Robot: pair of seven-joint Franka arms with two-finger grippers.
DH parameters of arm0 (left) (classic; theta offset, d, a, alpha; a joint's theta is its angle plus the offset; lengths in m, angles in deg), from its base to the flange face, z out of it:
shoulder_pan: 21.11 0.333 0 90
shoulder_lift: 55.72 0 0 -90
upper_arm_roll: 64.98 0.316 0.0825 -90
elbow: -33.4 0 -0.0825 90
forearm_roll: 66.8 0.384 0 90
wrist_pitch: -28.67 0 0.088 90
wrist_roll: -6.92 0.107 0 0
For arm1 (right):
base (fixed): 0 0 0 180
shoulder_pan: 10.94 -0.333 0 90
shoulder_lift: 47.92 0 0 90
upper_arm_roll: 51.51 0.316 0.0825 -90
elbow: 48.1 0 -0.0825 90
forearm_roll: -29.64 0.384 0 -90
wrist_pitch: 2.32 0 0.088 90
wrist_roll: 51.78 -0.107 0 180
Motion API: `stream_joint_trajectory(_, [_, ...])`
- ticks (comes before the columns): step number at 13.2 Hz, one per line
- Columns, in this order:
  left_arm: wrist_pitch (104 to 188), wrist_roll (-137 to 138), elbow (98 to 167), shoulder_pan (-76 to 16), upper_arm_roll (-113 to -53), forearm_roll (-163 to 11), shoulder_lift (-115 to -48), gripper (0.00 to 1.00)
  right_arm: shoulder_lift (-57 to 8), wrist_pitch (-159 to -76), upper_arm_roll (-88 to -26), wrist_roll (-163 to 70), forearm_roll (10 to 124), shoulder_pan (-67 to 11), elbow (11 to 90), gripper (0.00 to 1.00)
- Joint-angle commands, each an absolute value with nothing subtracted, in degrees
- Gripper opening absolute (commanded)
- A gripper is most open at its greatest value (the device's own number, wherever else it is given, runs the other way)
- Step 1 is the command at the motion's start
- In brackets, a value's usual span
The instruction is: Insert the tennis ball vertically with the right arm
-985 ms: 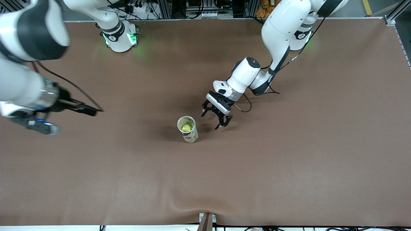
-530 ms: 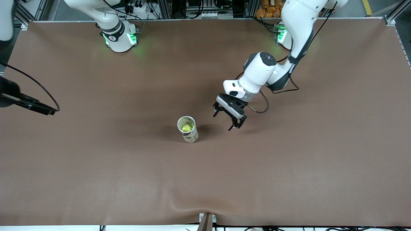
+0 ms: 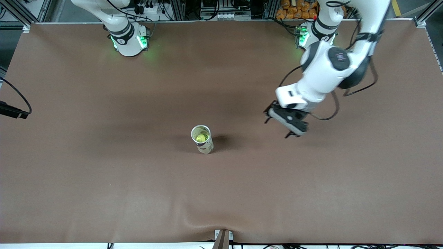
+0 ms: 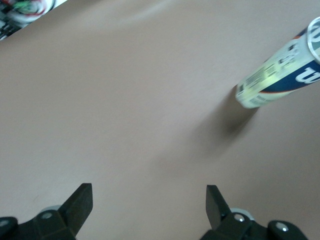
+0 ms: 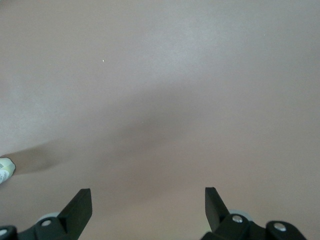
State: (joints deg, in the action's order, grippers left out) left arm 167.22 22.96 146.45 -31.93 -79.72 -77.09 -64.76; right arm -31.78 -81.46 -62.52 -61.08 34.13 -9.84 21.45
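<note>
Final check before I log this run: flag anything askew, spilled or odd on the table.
Nothing stands out. The tube stands upright mid-table with the tennis ball inside. The left pincer hangs open over bare table toward the left arm's end; the right pincer is open over bare table too.

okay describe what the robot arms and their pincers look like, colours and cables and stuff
Both arms are glossy white with dark grey joint bands and green lights at their bases. The left pincer is black on a white wrist block, with black cables looping alongside. The right pincer shows black, flat-tipped fingers with silver screws.
</note>
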Motion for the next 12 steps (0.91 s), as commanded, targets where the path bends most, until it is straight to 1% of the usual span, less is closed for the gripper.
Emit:
stream_joint_trajectory(1, [157.04,22.83,143.02,-27.63,-79.92,-76.20,-62.76,1.00,-32.45,-80.54,-61.09,-57.34,34.21,-9.09,20.81,1.00])
stream_joint_trajectory(3, [147.20,22.83,137.66,-23.33,-80.01,-73.50,-62.84,1.00,-32.88,-80.28,-60.57,-56.88,34.29,-9.01,20.37,1.00])
stream_joint_trajectory(5, [139.36,22.92,132.73,-20.68,-80.10,-68.14,-63.11,1.00,-36.83,-80.37,-59.78,-56.80,34.47,-8.92,21.76,1.00])
stream_joint_trajectory(7, [133.91,22.66,129.66,-19.01,-79.75,-67.94,-63.02,1.00,-39.73,-80.28,-59.78,-54.09,34.38,-9.53,25.01,1.00])
stream_joint_trajectory(9, [129.59,22.74,125.44,-15.77,-79.83,-67.85,-63.11,1.00,-40.88,-80.02,-59.69,-52.14,33.95,-11.02,25.90,1.00])
stream_joint_trajectory(12, [124.67,23.01,119.73,-10.23,-79.83,-67.50,-63.37,1.00,-43.33,-85.18,-59.60,-52.57,34.38,-11.03,29.05,1.00])
